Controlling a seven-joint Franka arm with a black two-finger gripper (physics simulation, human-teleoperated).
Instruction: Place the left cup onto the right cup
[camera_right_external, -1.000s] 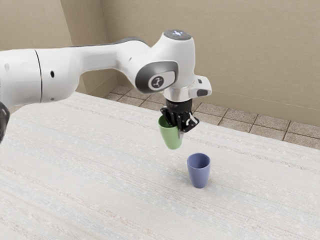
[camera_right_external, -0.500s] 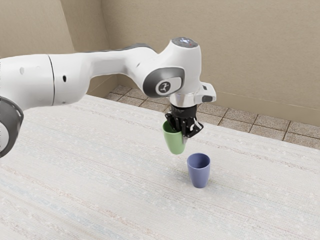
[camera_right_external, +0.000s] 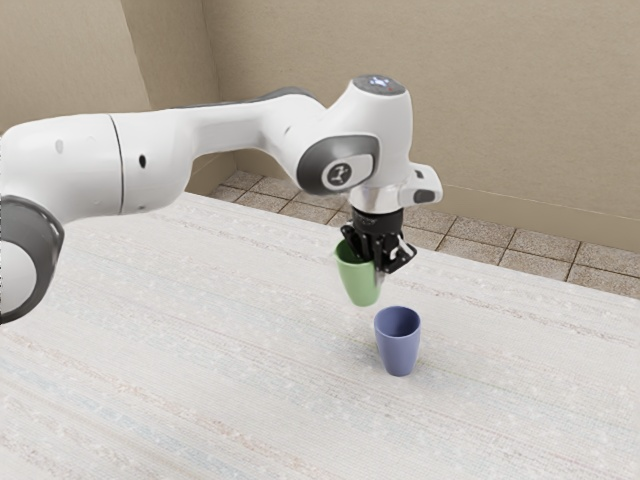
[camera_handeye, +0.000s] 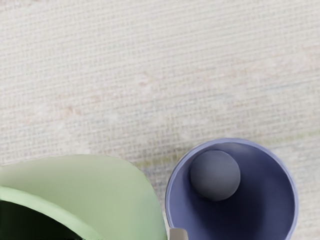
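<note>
A green cup (camera_right_external: 358, 279) hangs in the air, slightly tilted, with my gripper (camera_right_external: 374, 258) shut on its rim. It is above the table and just to the exterior view's left of a blue cup (camera_right_external: 397, 340), which stands upright on the table. In the wrist view the green cup (camera_handeye: 90, 195) sits close under my hand, and the blue cup (camera_handeye: 232, 192) lies right beside it, its open mouth and round bottom showing.
The pale woven tabletop (camera_right_external: 200, 330) stretches wide on all sides of the cups. Behind the table's far edge lie a tiled floor (camera_right_external: 540, 245) and beige walls (camera_right_external: 500, 90).
My hand has carried the green cup toward the exterior view's right and a little lower, closer to the blue cup. The blue cup has stayed put.
</note>
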